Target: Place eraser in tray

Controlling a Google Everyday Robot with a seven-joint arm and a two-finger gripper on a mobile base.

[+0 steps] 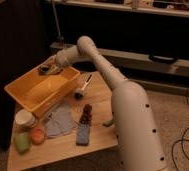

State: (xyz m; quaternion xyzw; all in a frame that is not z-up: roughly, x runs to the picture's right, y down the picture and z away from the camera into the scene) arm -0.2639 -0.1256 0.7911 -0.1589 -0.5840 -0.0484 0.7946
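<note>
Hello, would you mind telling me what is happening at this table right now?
A one-armed white robot has its arm stretched over the yellow tray, with the gripper above the tray's far rim. Something dark shows at the gripper, probably the eraser, but I cannot tell whether it is gripped. A blue block, a reddish-brown object, a white cup and a grey cloth lie on the wooden table.

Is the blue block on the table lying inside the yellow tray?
No. The blue block lies on the table, outside the tray; the gripper is over the tray's far rim.
</note>
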